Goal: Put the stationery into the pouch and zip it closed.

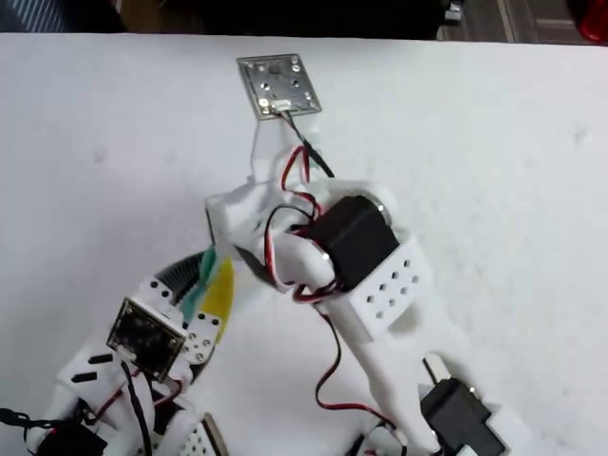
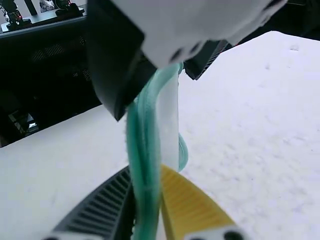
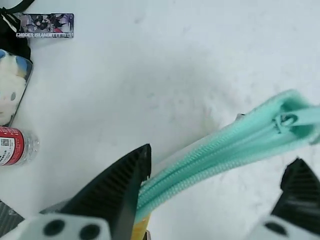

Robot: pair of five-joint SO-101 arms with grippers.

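**Asker:** Where is the pouch, and what holds it?

**Describer:** A soft, pale, see-through pouch (image 2: 169, 115) is held on edge in the left gripper (image 2: 146, 175). One finger of that gripper is ribbed black plastic and the other is smooth yellow plastic. They are pressed together on the pouch's mint-green woven zip band (image 2: 142, 150). From the pinch, the pouch runs straight out past the fingertips toward the other arm.

**Asker:** And the right gripper?

**Describer:** The right gripper (image 3: 220, 162) is spread wide and grips nothing. Its two black fingers stand on either side of the zip band, which crosses the gap between them on a slant. A small mint-green slider (image 3: 286, 120) sits on the band just past the fingertips, at the end away from the left gripper's pinch.

**Asker:** What does the next move depend on?

**Describer:** It depends on the zip's long axis. The band runs from the left pinch, through the right gripper's open gap, to the slider. The right arm is clearly nearer the slider, so it looks best placed to take it while the left gripper anchors the band.

**Asker:** How would the pouch handle?

**Describer:** The band is ridged fabric and the pouch body looks thin and floppy, so it would probably sag without tension. The teeth in view seem meshed. I cannot tell whether any stationery is inside. Below the pouch is a white matte table (image 3: 150, 75).
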